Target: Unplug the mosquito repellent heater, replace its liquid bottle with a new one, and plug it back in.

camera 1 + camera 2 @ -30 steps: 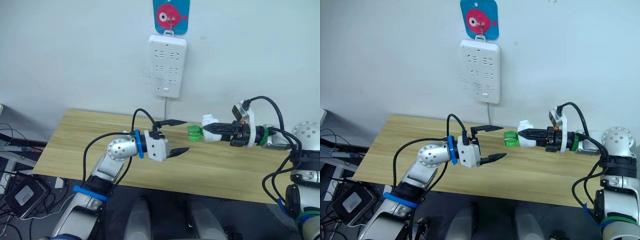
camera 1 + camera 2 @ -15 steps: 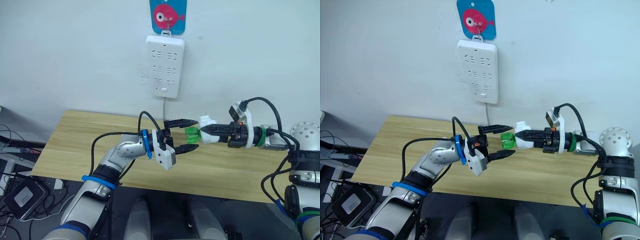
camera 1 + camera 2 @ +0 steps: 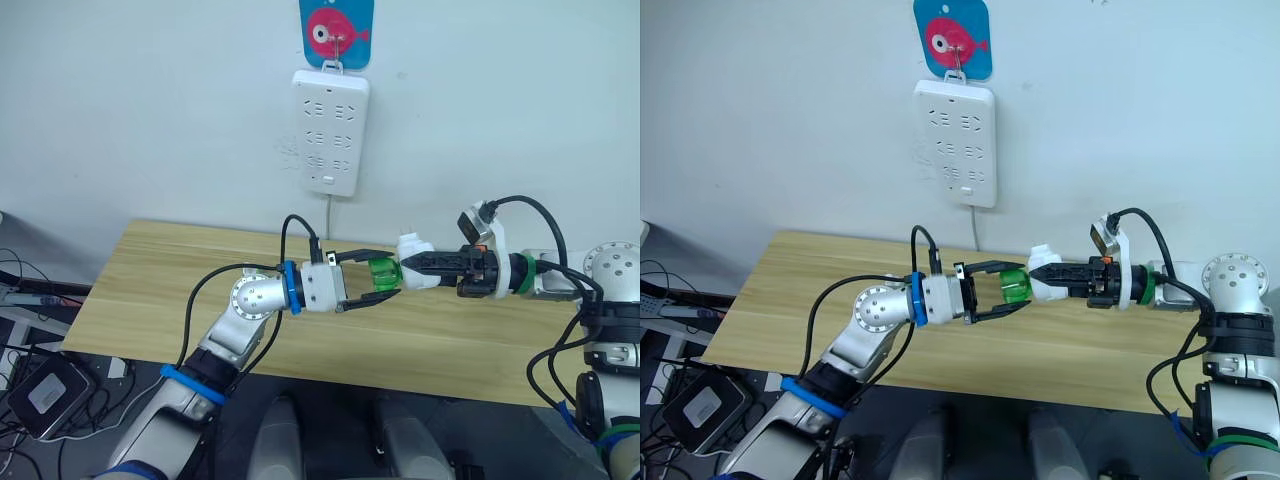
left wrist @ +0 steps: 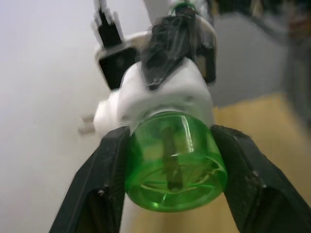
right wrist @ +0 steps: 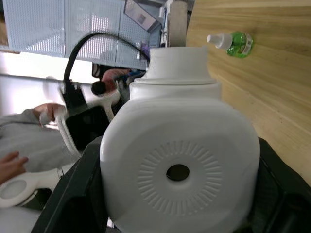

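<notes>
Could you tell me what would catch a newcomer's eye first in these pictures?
Above the light wooden table, the right gripper holds a small white rounded plug-in heater with a bright green translucent liquid bottle at its end. The left gripper has its black fingers on either side of that bottle. Behind, a long white power strip hangs on the wall.

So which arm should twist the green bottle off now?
Probably the left: its jaws sit on either side of the green bottle, while the right gripper holds the mosquito repellent heater steady.
</notes>
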Robot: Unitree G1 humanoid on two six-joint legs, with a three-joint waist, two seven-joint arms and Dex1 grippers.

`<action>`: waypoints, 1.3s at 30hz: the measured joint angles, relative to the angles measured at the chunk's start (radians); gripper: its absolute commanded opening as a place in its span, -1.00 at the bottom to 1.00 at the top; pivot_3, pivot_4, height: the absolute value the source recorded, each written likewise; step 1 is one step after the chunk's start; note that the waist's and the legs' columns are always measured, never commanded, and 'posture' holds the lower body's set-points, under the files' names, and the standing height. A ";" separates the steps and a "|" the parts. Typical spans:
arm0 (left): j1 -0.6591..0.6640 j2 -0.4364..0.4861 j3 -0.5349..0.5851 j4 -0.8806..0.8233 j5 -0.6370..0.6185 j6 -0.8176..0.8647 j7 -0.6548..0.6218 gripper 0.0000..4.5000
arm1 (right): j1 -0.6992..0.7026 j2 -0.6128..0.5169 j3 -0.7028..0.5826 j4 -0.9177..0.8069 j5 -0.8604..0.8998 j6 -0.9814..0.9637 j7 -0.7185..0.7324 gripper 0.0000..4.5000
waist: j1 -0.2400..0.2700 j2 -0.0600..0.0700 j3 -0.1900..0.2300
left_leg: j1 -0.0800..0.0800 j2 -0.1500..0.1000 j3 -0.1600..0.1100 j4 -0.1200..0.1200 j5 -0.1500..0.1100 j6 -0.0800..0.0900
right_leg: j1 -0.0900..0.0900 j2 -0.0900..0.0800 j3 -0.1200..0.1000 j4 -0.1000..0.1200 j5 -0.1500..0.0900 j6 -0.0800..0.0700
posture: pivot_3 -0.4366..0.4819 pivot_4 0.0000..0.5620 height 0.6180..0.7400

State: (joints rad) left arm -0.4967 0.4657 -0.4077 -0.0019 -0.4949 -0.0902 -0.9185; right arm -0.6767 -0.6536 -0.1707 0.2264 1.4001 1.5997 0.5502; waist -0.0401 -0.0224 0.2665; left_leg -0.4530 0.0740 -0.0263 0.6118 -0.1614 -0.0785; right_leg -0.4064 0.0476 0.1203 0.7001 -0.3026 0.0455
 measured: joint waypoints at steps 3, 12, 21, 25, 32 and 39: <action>-0.054 0.060 0.062 -0.081 -0.432 0.582 0.040 0.01 | 0.008 -0.015 0.014 -0.047 0.018 -0.002 0.029 0.33 | -0.005 0.000 0.000 | 0.000 0.000 -0.003 0.001 0.000 0.000 | 0.001 0.000 -0.002 0.000 -0.001 0.001 | -0.07 -0.09 1.00; -0.165 -0.029 0.300 0.285 -0.978 1.290 0.282 0.71 | 0.028 -0.013 0.035 -0.072 0.029 0.006 0.032 0.33 | -0.018 0.000 0.000 | 0.000 0.001 -0.003 0.002 0.000 0.000 | 0.000 0.001 -0.003 0.000 0.000 0.001 | -0.11 -0.11 1.00; -0.138 0.067 0.347 0.127 -0.735 1.211 0.144 0.98 | 0.032 -0.014 0.002 -0.044 0.032 0.006 -0.011 0.33 | -0.022 0.000 0.000 | 0.001 0.001 0.000 0.000 0.000 0.000 | 0.000 0.001 0.000 -0.001 0.000 -0.001 | -0.13 -0.12 1.00; -0.085 0.184 0.283 -0.063 -0.431 0.888 -0.073 0.98 | 0.030 -0.010 -0.029 -0.001 0.029 0.006 -0.033 0.33 | -0.015 0.000 0.000 | 0.001 0.000 0.002 -0.001 0.001 0.000 | 0.000 0.000 0.000 -0.003 0.000 -0.001 | -0.09 -0.13 1.00; 0.050 0.102 0.171 -0.012 0.292 -0.242 -0.139 0.98 | 0.009 0.014 -0.048 0.055 -0.011 0.006 -0.051 0.33 | 0.006 0.000 0.000 | 0.000 -0.001 0.004 -0.001 0.000 0.000 | 0.000 -0.002 0.003 -0.006 0.002 -0.005 | -0.05 -0.13 1.00; -0.027 -0.044 0.159 0.216 0.684 -0.767 0.136 0.98 | -0.010 0.042 -0.045 0.055 -0.005 0.006 -0.057 0.33 | 0.012 0.000 0.000 | -0.001 -0.002 0.004 -0.001 0.000 0.000 | 0.000 -0.002 0.003 -0.005 0.003 -0.004 | -0.04 -0.13 1.00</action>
State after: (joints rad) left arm -0.5234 0.4218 -0.2484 0.2143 0.1886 -0.8572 -0.7824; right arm -0.6866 -0.6114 -0.2157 0.2810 1.3949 1.6058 0.4930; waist -0.0280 -0.0225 0.2666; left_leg -0.4543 0.0718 -0.0226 0.6110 -0.1612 -0.0784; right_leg -0.4065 0.0456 0.1236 0.6947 -0.2998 0.0419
